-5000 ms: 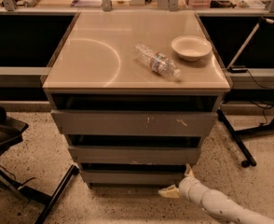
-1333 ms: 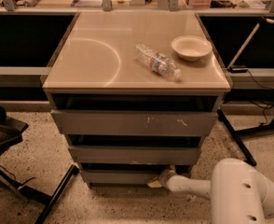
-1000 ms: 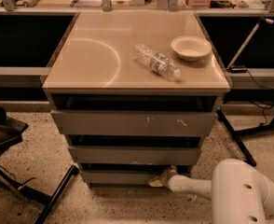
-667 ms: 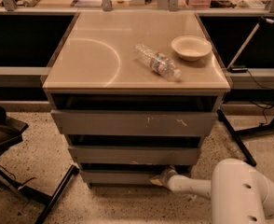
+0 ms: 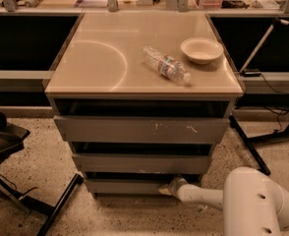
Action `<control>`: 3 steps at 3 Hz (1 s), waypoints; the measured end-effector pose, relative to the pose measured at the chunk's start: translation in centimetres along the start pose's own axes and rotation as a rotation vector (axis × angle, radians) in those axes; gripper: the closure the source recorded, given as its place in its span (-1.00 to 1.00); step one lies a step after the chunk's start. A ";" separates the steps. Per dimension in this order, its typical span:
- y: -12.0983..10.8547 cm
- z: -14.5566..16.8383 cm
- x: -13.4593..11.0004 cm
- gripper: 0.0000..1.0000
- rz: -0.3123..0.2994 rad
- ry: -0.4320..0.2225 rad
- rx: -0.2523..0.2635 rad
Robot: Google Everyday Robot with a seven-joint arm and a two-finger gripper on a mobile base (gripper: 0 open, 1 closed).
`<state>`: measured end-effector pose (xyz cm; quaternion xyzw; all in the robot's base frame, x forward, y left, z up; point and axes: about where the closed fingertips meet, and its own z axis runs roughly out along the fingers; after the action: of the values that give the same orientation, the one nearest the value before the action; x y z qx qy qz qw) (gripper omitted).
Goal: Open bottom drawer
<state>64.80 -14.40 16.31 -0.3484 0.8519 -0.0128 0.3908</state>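
The bottom drawer [image 5: 122, 186] is the lowest and narrowest grey front of the cabinet, with a dark gap above it. My gripper [image 5: 170, 187] is at the right part of that front, its tip at the front's upper edge. The white arm [image 5: 255, 205] reaches in from the lower right. The middle drawer front [image 5: 139, 163] and the top front with white scratches [image 5: 142, 130] sit above.
A plastic bottle [image 5: 165, 66] lies on the cabinet top [image 5: 95, 58] beside a pale bowl [image 5: 201, 49]. A black chair base [image 5: 16, 181] stands at the lower left. Black stand legs [image 5: 250, 149] cross the floor at the right.
Five seconds ago the arm reached up from the lower right edge; now its big white link is in view and the gripper lies flatter at the bottom drawer. No change in the last second.
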 end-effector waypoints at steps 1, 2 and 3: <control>0.0 0.0 0.0 0.78 0.000 0.000 0.000; 0.0 0.0 0.0 1.00 0.000 0.000 0.000; -0.4 -0.4 -0.3 1.00 0.000 0.000 0.000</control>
<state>64.87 -14.60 16.92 -0.3485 0.8519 -0.0128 0.3908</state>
